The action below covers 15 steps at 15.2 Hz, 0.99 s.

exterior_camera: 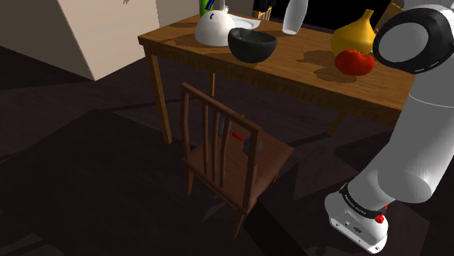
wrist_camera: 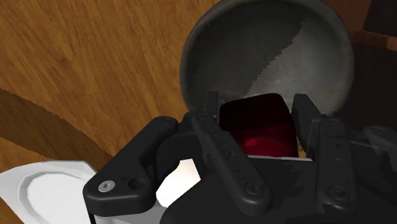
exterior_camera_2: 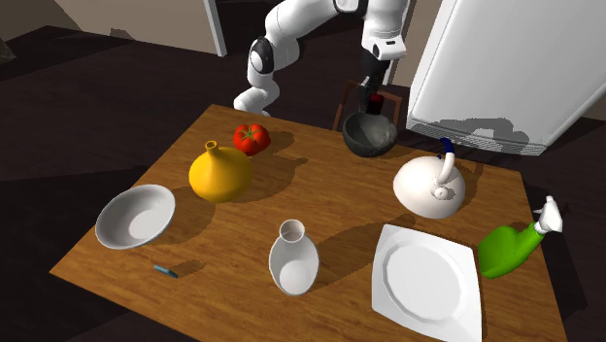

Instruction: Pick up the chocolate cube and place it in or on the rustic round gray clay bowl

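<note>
**Shoulder view.** A wooden table (exterior_camera: 284, 69) with plain grain carries a round grey bowl (exterior_camera: 252, 44). The bowl is dark, matte and thick-walled, and it stands near the table's front edge. Just beside it, to the shoulder view's left, sits a smooth white teapot (exterior_camera: 213, 29). Well to its right are a yellow gourd (exterior_camera: 354, 33) and a glossy red tomato (exterior_camera: 354, 62). A wooden chair (exterior_camera: 225, 156) with a slatted back stands on the dark floor in front of the table. The white arm (exterior_camera: 418, 109) rises at that view's right.

**Second exterior view.** The gripper (exterior_camera_2: 375, 101) hangs straight over the grey bowl at the table's far edge, close above its rim. Nearer the camera are a shallow white bowl (exterior_camera_2: 136, 216), a narrow-necked white vase (exterior_camera_2: 293, 257) and a square white plate (exterior_camera_2: 427, 282). A green spray bottle (exterior_camera_2: 510, 248) stands upright at the table's right edge.

**Wrist view.** The two black fingers (wrist_camera: 216, 140) pinch a cube (wrist_camera: 257, 124), one on each side face, spread no wider than the cube. The cube is dark reddish brown, smooth-faced and round-cornered. It is held over the hollow of the grey bowl, whose inside is mottled and coarse. Whether the cube touches the bowl cannot be told.
</note>
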Tool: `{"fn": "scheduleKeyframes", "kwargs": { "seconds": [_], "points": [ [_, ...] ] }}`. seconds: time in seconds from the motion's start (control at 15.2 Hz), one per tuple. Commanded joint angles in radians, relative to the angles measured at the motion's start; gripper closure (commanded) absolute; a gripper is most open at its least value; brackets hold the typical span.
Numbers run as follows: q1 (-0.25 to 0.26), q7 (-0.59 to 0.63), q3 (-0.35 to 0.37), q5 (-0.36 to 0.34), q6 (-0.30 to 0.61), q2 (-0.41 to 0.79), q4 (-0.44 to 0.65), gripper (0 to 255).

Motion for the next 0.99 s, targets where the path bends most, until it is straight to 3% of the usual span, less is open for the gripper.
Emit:
{"fn": "scheduleKeyframes", "kwargs": {
  "seconds": [0.0,0.46,0.92],
  "points": [
    [0.026,0.032,0.009,-0.006,0.020,-0.013,-0.033,255],
    [0.040,0.036,0.011,-0.020,0.190,-0.138,-0.327,255],
    [0.044,0.039,0.013,-0.026,0.298,-0.196,-0.492,255]
  ]
}}
